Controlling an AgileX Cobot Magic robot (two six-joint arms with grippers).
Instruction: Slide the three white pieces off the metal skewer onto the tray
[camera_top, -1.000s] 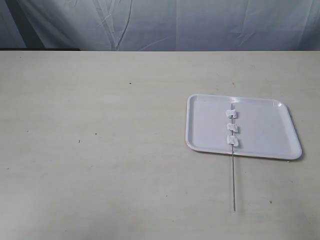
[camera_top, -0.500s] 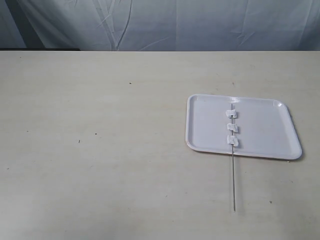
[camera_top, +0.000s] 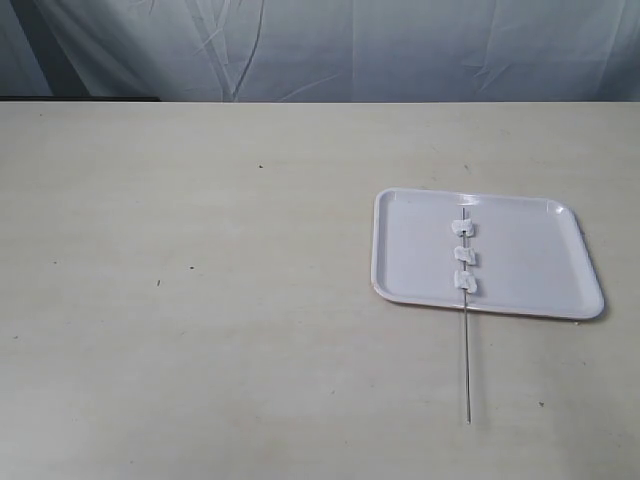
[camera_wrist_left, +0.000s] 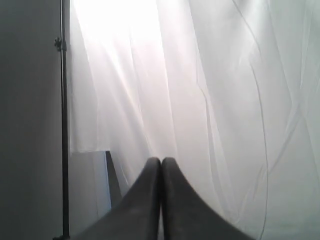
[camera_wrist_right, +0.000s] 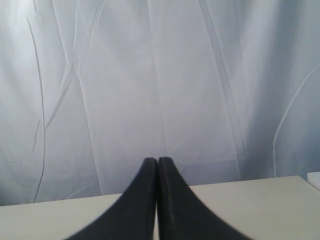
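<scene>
moved: nothing since the earlier exterior frames; tray, skewer and pieces lie as before, and no arm has entered that view.
tray: white, rectangular, flat on the tabletop, right side of the exterior view.
metal skewer: lies straight, far end over the tray, shaft crossing the tray's near rim, near end resting on the tabletop.
three white pieces: on the skewer, in a row over the tray, apart from one another; the nearest sits just inside the near rim, the farthest nearer mid-tray.
left jaws: pressed together, nothing between them; white curtain and a dark stand pole behind.
right jaws: closed tip to tip, empty; above the tabletop's edge, facing the curtain.
</scene>
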